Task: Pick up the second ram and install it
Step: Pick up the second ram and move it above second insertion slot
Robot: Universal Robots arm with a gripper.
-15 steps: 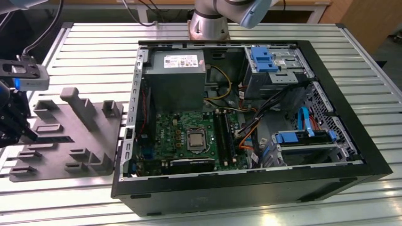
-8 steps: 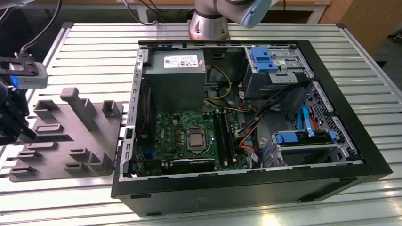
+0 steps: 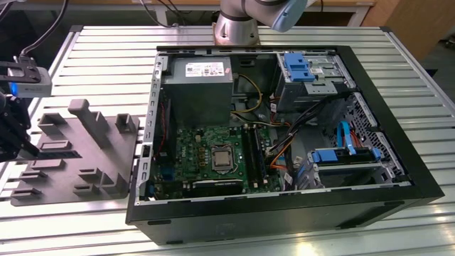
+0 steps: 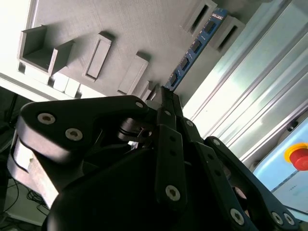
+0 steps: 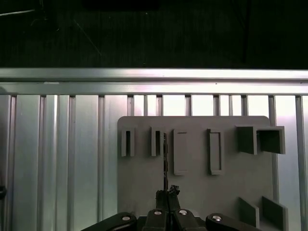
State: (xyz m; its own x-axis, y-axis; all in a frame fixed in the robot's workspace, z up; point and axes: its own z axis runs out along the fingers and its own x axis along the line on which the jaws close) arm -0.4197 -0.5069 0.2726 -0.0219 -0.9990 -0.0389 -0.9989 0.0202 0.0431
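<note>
The end effector (image 5: 167, 192) has its fingertips pressed together on the near end of the second ram (image 5: 165, 159). In the first wrist view the stick is edge-on, a thin dark line running straight out from the tips. In the second wrist view it stretches away from the tips over the grey tray (image 4: 144, 29), passing between two raised blocks (image 4: 230, 29) at its far end. Whether it has lifted clear of the tray I cannot tell.

The nearest risk is the grip itself. Only one end of a long, thin board is pinched, so the free length could act as a lever. Any knock may turn the stick in the fingers or pull it out.

Just past the tips, the blocks sit close on either side of the ram. A sideways drift or a tilted lift would probably snag its far end and drag the tray across the slatted table (image 5: 57, 159).

Well away from the end effector stands the open computer case (image 3: 284, 213). The long black motherboard slots (image 3: 254, 154) there lie just beside orange cables (image 3: 279, 153). A stick that has twisted in the grip would likely meet a slot skewed and jam, or catch those cables.
</note>
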